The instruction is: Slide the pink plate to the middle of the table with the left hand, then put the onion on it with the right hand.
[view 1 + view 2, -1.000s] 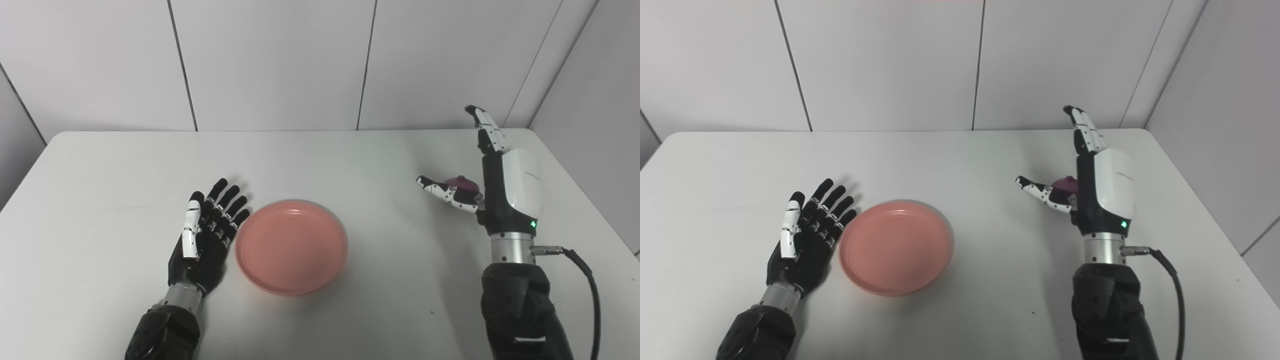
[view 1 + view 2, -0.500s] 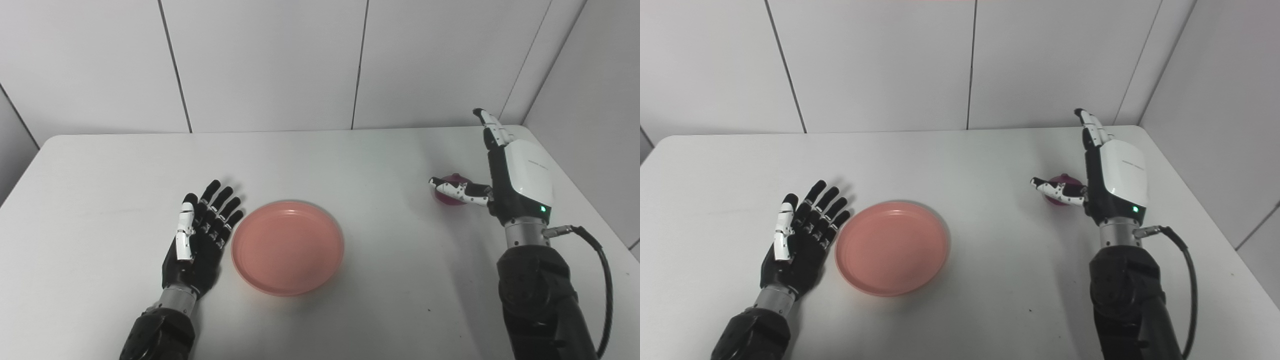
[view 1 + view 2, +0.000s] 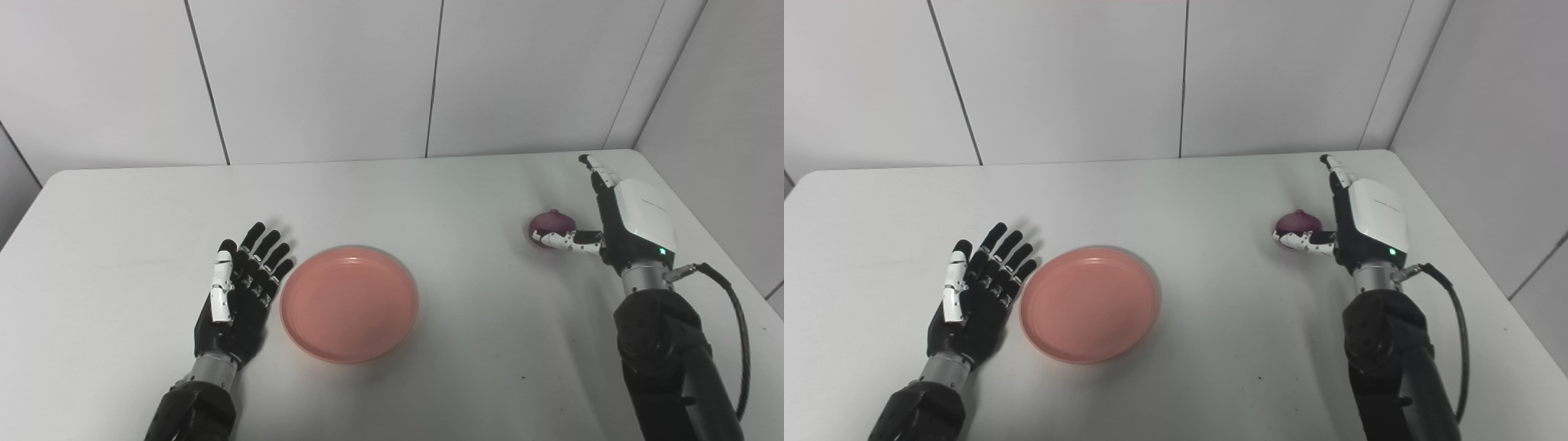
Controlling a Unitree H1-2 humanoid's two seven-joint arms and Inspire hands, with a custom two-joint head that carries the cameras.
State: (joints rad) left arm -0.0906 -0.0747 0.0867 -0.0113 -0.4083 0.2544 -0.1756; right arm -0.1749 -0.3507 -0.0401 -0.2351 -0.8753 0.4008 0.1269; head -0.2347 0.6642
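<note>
The round pink plate (image 3: pixel 350 302) lies empty on the white table (image 3: pixel 392 196), a little left of the middle. My left hand (image 3: pixel 237 293) rests palm up just left of the plate with its fingers spread, open and holding nothing. A small purple onion (image 3: pixel 552 224) sits on the table at the right. My right hand (image 3: pixel 618 211) stands on edge right beside it, open, fingers pointing away from me and the thumb lying across the onion's near side.
Grey wall panels rise directly behind the table and along its right side. A black cable (image 3: pixel 735 318) loops from the right wrist near the table's right edge.
My right hand has moved lower and farther right, so its thumb now lies against the onion's near side. The left hand has stayed beside the plate. The camera view has shifted a little.
</note>
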